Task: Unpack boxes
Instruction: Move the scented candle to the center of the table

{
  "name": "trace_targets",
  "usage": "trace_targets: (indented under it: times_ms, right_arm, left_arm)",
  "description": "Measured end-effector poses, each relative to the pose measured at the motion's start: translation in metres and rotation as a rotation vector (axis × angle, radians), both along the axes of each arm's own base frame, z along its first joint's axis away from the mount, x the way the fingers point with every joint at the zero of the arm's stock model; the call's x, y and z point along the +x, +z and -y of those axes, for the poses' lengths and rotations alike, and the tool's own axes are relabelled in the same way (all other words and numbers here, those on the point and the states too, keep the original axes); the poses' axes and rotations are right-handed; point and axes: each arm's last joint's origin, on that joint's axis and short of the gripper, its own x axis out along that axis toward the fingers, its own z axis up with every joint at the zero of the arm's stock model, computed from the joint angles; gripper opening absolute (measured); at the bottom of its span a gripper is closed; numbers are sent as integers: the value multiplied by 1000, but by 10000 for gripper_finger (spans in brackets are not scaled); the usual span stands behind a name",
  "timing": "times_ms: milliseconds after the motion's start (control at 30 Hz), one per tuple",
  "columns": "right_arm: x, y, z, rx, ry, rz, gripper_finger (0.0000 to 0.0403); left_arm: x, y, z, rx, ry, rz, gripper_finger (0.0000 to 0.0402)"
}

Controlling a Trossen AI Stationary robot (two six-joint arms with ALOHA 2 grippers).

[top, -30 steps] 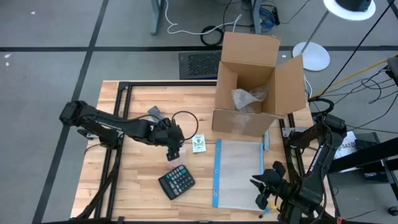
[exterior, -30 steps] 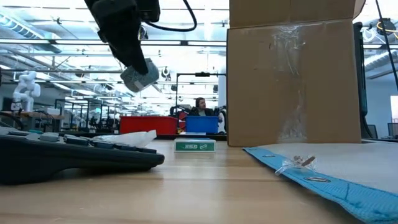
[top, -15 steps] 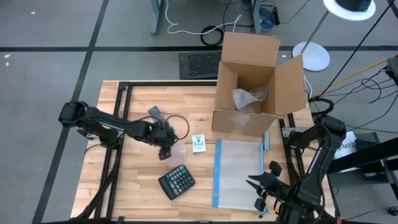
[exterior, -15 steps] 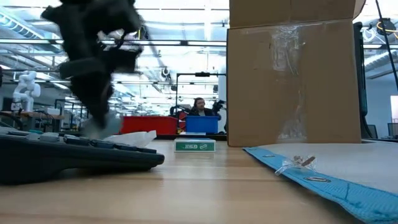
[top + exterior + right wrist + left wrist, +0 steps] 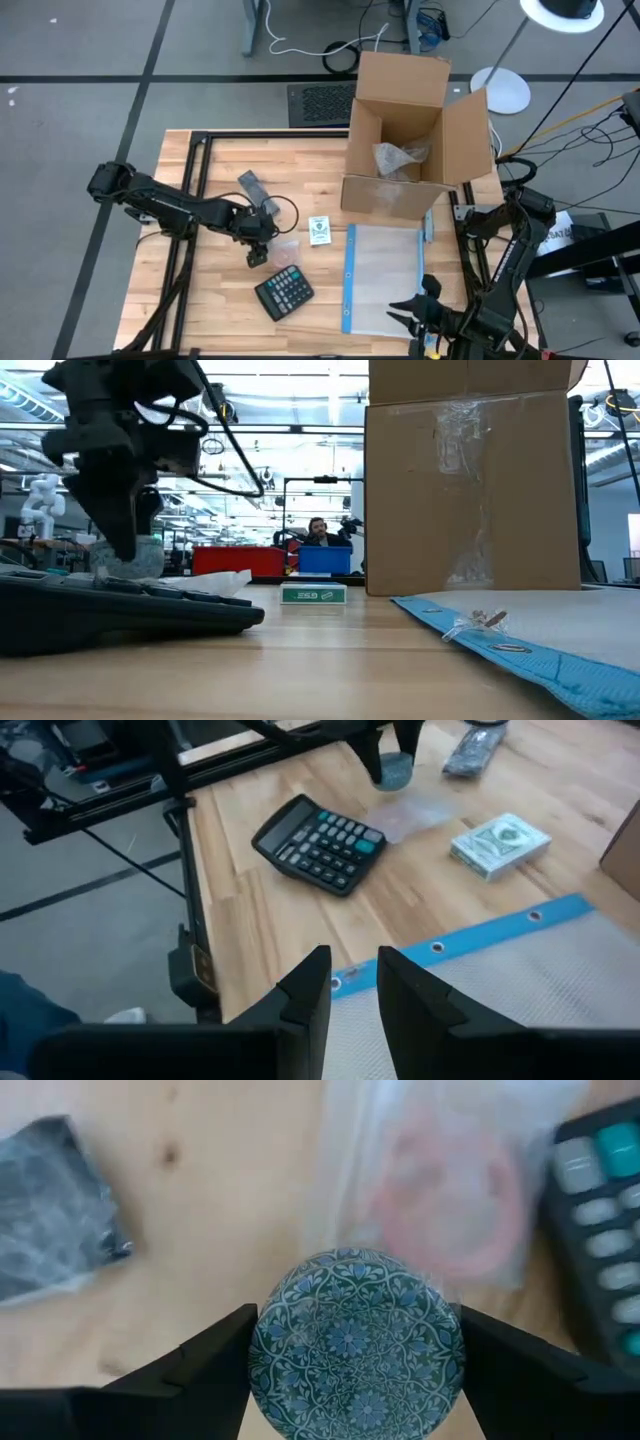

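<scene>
One box (image 5: 410,135), open; left hand (image 5: 257,256) holding one patterned disc (image 5: 355,1345); right hand (image 5: 352,982) narrow, empty.

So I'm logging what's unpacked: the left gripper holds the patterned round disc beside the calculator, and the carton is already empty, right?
Not quite. The carton is not empty: the high view shows a crumpled clear bag inside. The left gripper does hold the patterned round disc beside the calculator.

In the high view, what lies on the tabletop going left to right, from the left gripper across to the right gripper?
Left gripper → calculator → small green card pack → blue-edged clear pouch → right gripper
</scene>
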Motion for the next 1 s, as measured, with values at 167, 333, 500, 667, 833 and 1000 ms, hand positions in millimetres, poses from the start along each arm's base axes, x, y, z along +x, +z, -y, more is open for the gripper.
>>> trace_targets:
  times_ms: [167,333,500,667,833,1000]
  right_arm:
    - [0,0,0,-36,15,-5,75]
    - [0,0,1,-57,24,-13,75]
    - [-1,-1,2,-68,26,-18,75]
    - [-1,-1,2,-72,24,-16,75]
    - [-1,-1,2,-76,23,-18,75]
    - [-1,-1,3,-79,22,-21,75]
  left_arm:
    - [5,7,1,-19,-4,30,316]
    - [7,9,3,-52,-16,47,319]
    - [7,9,3,-73,-24,44,320]
    - [5,9,5,-132,-52,14,320]
    - [1,6,3,-89,-43,-25,320]
    - [-1,5,2,-29,-66,-30,321]
